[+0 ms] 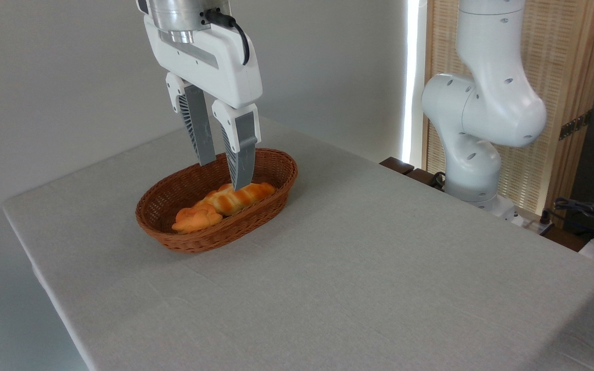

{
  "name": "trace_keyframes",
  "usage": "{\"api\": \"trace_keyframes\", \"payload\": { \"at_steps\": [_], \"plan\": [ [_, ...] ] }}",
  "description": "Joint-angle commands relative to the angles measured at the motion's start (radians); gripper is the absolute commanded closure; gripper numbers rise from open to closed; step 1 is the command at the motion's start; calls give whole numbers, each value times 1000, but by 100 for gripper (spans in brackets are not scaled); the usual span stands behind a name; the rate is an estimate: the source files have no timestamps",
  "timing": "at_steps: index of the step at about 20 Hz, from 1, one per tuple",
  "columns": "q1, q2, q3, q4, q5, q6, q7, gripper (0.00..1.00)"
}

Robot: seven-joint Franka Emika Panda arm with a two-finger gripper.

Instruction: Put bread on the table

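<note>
A small round orange-golden bread (195, 219) with a lumpy top lies at the near left end of a brown oval wicker basket (271, 193). A longer braided golden loaf (237, 198) lies beside it toward the right. My gripper (223, 175) hangs over the basket, open, its grey ribbed fingers (240, 165) pointing down with nothing between them. Both fingertips are well above the loaf. The bun is to the lower left of the fingertips. The table (379, 268), covered in light grey-beige cloth, carries the basket.
The arm's white base (475, 154) stands at the table's far right edge. Cables and dark gear (593, 214) lie beyond the right corner. A wooden slatted screen (560, 103) stands behind. Bare cloth spreads in front of and to the right of the basket.
</note>
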Motion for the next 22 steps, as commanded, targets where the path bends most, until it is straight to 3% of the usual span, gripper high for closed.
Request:
{"api": "trace_keyframes", "payload": {
  "at_steps": [1, 12, 19, 22],
  "plan": [
    [2, -3, 12, -1, -3, 5, 13, 0],
    [2, -3, -5, -1, -9, 13, 8, 0],
    [2, 0, -110, -27, -12, 91, 7, 0],
    [4, 0, -198, -95, -12, 166, 4, 0]
  ]
}}
